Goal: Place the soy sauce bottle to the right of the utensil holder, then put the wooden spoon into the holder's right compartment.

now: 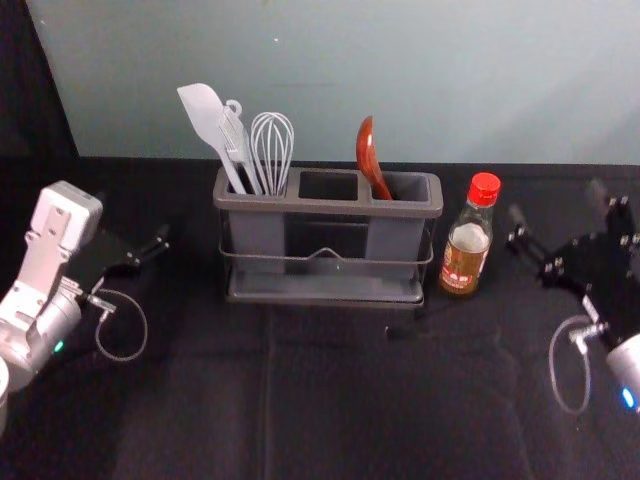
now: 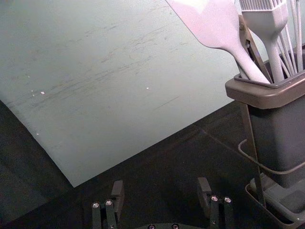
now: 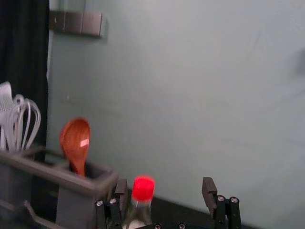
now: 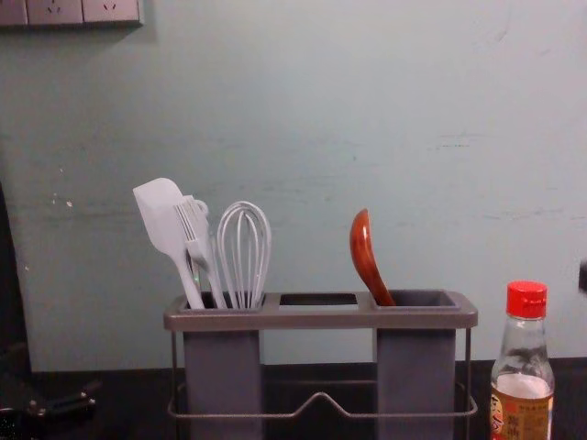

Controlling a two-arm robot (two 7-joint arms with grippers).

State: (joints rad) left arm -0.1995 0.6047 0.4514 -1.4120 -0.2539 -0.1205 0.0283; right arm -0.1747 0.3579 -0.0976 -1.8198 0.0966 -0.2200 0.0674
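Your right gripper has its fingers spread wide, holding nothing. Just left of them you have the bottle, upright beside the holder. Farther left of those fingers, the spoon leans bowl-up in the right compartment. Your left gripper is wide open and empty; right of its fingers, the spatula, brush and whisk stand in the left compartment.
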